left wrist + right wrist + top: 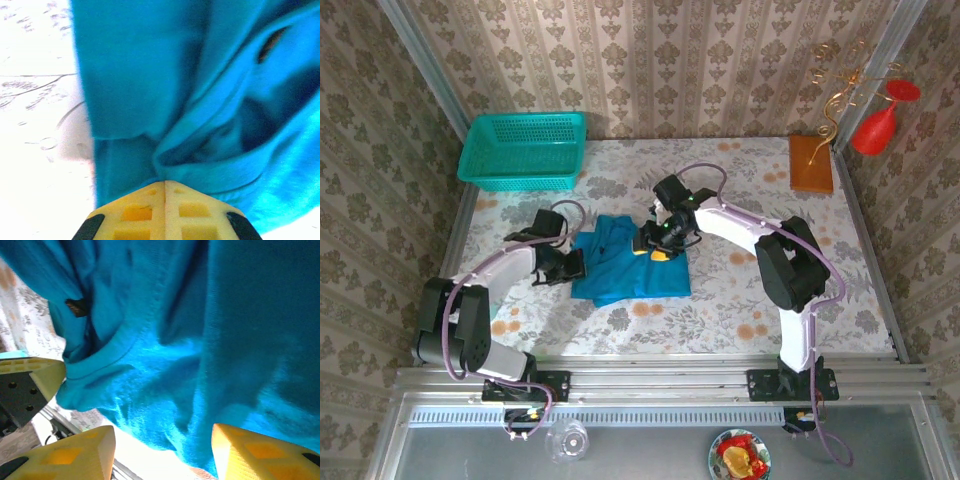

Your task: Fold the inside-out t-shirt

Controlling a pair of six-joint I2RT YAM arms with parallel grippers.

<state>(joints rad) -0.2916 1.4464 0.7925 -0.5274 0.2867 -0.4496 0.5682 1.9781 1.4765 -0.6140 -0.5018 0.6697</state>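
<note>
The inside-out t-shirt (630, 265) lies crumpled into a rough square in the middle of the table, plain teal-blue. My left gripper (576, 265) sits at its left edge. In the left wrist view the yellow jaws of the left gripper (164, 183) are pressed together, and folds of the t-shirt (150, 75) pucker into their tips. My right gripper (660, 246) hovers over the shirt's upper right part. In the right wrist view its fingers (161, 434) stand well apart above the cloth (235, 330) with nothing between them.
A turquoise mesh basket (525, 150) stands at the back left. An orange-brown block (810, 163) and a red glass ornament (875, 125) are at the back right. Patterned walls close in both sides, and a metal rail (660, 378) runs along the near edge.
</note>
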